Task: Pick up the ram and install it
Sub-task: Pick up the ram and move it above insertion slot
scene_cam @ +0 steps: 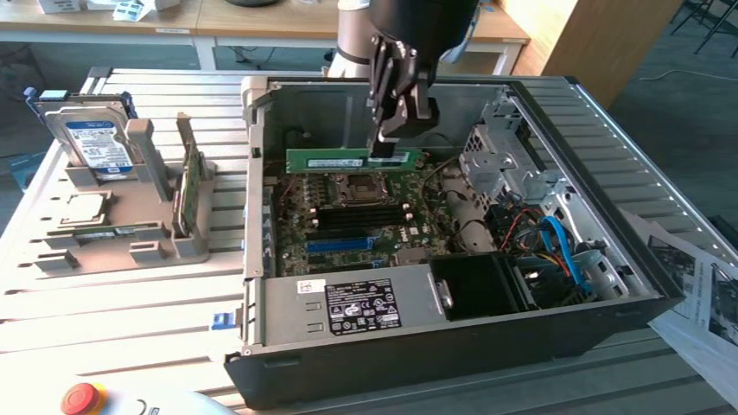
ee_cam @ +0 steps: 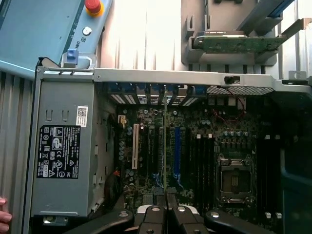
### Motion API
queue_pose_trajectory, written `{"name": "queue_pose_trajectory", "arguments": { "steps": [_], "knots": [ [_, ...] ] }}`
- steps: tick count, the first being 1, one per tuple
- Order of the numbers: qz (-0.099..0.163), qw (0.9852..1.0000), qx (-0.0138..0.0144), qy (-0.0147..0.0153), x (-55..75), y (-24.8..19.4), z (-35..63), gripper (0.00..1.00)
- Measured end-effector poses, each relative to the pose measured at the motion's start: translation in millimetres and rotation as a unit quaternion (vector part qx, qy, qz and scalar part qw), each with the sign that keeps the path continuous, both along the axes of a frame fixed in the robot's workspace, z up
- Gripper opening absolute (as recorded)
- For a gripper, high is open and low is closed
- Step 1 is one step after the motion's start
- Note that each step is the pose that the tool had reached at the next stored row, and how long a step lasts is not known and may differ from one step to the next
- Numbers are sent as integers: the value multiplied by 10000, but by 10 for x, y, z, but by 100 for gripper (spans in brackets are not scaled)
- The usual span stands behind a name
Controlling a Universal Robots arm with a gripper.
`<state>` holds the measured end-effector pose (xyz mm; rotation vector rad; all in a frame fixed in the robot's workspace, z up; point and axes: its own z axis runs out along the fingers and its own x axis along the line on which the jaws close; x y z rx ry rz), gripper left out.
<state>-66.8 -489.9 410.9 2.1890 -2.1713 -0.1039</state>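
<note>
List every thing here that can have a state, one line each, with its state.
gripper: shut on the ram
ram: held on edge above the motherboard, not in a slot
case: lying flat, side open
hard drive: upright in the holder
processor: flat on the holder

Hard drive [scene_cam: 95, 143] upright in grey holder [scene_cam: 155, 203] — processor chip [scene_cam: 79, 207] beside it.
</note>
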Motion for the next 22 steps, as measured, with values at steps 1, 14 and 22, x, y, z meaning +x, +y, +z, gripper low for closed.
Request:
{"name": "queue_pose_trajectory", "arguments": {
  "steps": [1, 14, 22],
  "knots": [
    [0, 10000, 0, 1, 24, -4, 0, 12],
    [0, 10000, 0, 2, 310, -57, 0, 12],
    [6, 10000, -4, -12, 319, -56, 0, 12]
  ]
}}
